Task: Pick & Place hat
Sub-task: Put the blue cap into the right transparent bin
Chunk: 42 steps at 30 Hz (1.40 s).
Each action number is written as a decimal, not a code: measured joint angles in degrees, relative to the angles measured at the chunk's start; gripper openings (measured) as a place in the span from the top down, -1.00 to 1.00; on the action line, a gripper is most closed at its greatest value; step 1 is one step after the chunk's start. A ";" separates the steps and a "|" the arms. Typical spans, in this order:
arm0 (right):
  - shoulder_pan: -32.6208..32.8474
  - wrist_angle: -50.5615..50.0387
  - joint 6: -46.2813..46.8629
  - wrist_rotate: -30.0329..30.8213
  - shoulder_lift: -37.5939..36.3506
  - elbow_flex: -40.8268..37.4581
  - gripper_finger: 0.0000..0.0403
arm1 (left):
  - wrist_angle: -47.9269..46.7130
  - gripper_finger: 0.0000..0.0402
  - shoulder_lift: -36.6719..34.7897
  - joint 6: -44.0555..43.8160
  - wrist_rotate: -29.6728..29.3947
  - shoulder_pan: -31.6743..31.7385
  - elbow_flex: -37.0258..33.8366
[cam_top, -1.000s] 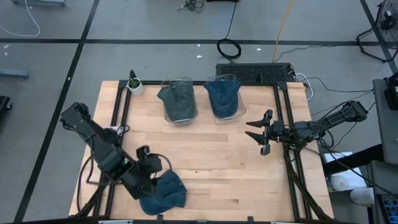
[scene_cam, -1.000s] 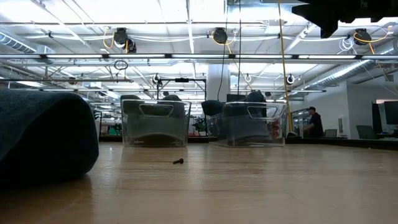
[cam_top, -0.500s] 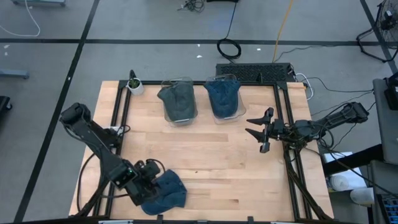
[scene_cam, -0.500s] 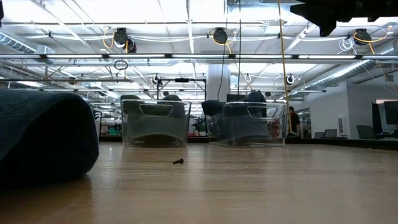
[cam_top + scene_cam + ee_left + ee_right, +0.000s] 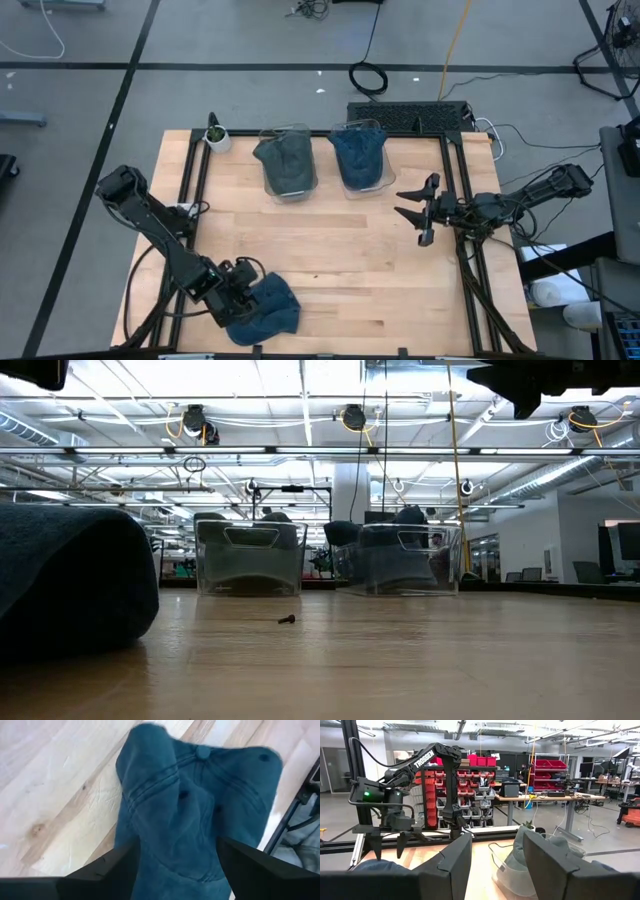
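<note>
A dark blue hat point(image 5: 268, 310) lies crumpled near the table's near edge, left of the middle; it fills the left wrist view point(image 5: 195, 805) and bulks at the left of the low view point(image 5: 70, 580). My left gripper point(image 5: 250, 297) hangs open over the hat's left part, pointing steeply down. Its fingers point(image 5: 117, 867) stand on either side of the crown, and in the right wrist view its tips point(image 5: 388, 851) are just above the cloth. My right gripper point(image 5: 420, 215) waits open above the table's right side, pointing roughly level toward the left.
Two clear bins stand at the table's far edge, one holding a grey-green hat point(image 5: 285, 163), the other a blue hat point(image 5: 358, 158). A small potted plant point(image 5: 217, 135) sits at the far left corner. A small dark screw point(image 5: 287, 620) lies on the wood.
My left gripper has sunk toward the hat and shifted a little toward the near edge, rolling its wrist as it went. Its fingers have stayed open. The hat has not moved.
</note>
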 joint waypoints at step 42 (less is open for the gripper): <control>0.04 -0.55 1.13 -1.75 0.07 -0.02 0.18 | 5.11 -0.05 7.56 4.52 2.92 5.79 -0.99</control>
